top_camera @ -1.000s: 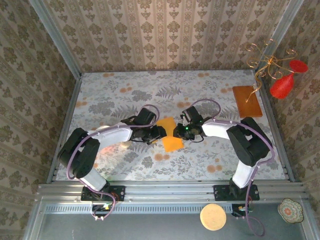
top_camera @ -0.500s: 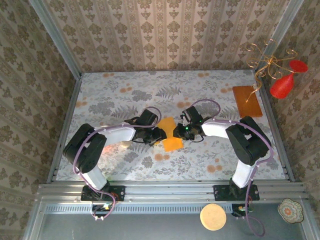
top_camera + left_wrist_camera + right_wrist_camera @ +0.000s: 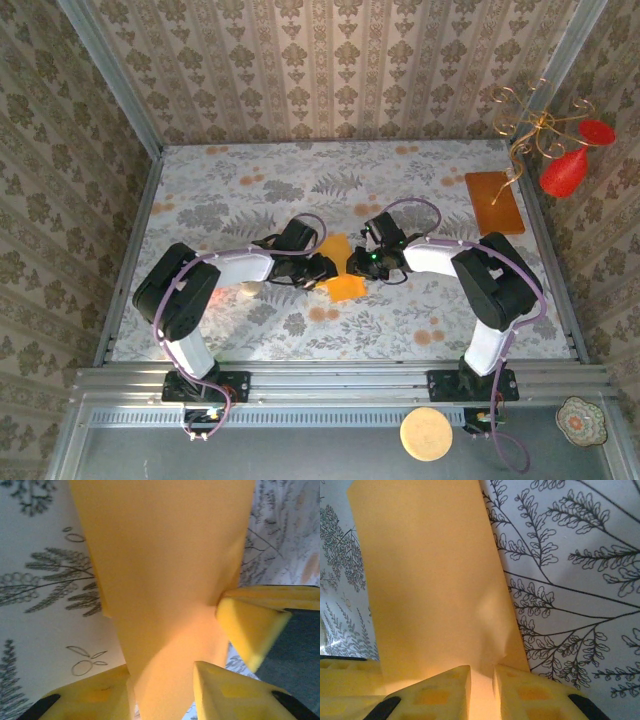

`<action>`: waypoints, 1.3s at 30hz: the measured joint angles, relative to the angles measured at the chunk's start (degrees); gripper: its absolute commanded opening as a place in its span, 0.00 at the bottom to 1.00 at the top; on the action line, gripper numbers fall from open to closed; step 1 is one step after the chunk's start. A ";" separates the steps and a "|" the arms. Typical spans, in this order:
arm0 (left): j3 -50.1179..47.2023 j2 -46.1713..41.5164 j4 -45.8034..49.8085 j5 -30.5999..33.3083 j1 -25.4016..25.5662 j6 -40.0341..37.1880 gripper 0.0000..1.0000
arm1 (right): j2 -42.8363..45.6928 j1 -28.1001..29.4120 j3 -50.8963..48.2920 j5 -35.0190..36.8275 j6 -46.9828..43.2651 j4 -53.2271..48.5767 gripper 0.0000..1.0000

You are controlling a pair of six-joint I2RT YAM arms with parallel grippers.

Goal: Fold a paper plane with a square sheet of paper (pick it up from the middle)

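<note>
- The thin, matte, bright orange-yellow square sheet of paper (image 3: 346, 287) sat mid-bench (image 3: 430, 190), right between the two arms, which had closed in on it from either side.
- The right jaws, on the end of the right arm (image 3: 436, 258), were clenched on the sheet. In the wrist view there was barely a slit between the yellow fingers (image 3: 435, 695), with paper pinched in it.
- The left jaws, on the left arm (image 3: 236, 268), stood a bit apart with the paper running between them. Honestly I couldn't tell whether they were biting it or just straddling it.
- Handling-wise, I'd guess it weighed next to nothing and was totally floppy. It had no stiffness of its own, so anything not held would probably sag or flutter.
- There was a soft dimple in the paper just ahead of the right jaws, so it looked like it marks easily. A hard pull from both sides would likely wrinkle or tear it.
- It also looked smooth enough to skate over the patterned bench instead of staying put.
- I reckon the best hold would be a light pinch at the middle of opposite edges, keeping the sheet gently taut so a crease lands straight.
- The darker brown-orange stiff rectangular board (image 3: 494, 202) lay well apart, at the far right.
</note>
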State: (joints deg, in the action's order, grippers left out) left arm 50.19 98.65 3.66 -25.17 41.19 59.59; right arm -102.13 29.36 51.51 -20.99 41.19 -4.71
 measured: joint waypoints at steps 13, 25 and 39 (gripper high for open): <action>-3.54 0.00 -7.06 -3.65 -2.19 3.13 0.30 | -0.17 -0.15 -0.20 -0.44 0.87 0.70 0.23; -3.69 0.33 -8.81 -4.61 -3.10 4.90 0.10 | -0.09 -0.24 -0.26 -0.92 1.09 1.79 0.33; -3.74 0.72 -10.25 -5.73 -6.05 6.43 0.01 | 20.13 -1.11 -10.25 1.25 -9.44 10.67 0.72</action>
State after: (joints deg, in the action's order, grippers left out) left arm 46.46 99.37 -6.59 -30.89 35.14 66.02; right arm -82.00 28.25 41.25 -19.75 31.75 5.96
